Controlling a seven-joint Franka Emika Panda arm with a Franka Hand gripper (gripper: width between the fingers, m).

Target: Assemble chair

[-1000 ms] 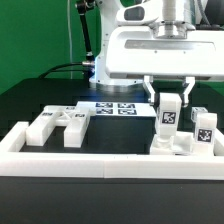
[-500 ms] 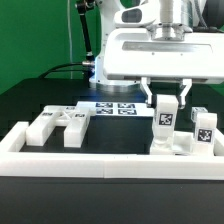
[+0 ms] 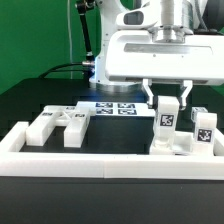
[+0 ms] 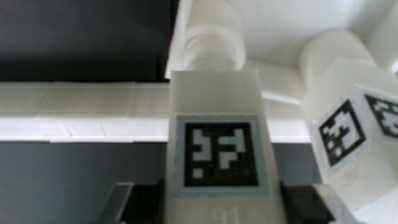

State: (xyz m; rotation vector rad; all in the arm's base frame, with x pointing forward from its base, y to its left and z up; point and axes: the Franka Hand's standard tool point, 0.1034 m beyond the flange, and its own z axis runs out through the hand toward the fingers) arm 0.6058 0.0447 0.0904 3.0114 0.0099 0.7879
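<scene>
The pincer [image 3: 170, 97] is being seen clenched on a post [image 3: 168, 120], an upright white chair piece with a tag on its face. The top of the post is being gripped between the two fingers [image 3: 152, 94], and the rest is hanging straight below them. In the wrist view the pincer [image 4: 221, 206] is being shown from behind. There the post [image 4: 221, 130] is running out from between the dark fingers [image 4: 128, 205], with its tag turned to the camera. How the foot of the post is meeting the white pieces under it cannot be told.

Just beside the pincer, toward the exterior view's right, a second tagged block [image 3: 204, 128] is standing; the wrist view is showing that block [image 4: 356, 120] tilted, close against the post. Well apart from the pincer, toward the exterior view's left, flat chair pieces [image 3: 58, 124] are lying on the dark table [image 3: 120, 142]. Behind the pincer and lower, the marker board [image 3: 112, 108] is lying flat. In front of the pincer, nearer the exterior camera, the table is being bordered by a white rail [image 3: 100, 163].
</scene>
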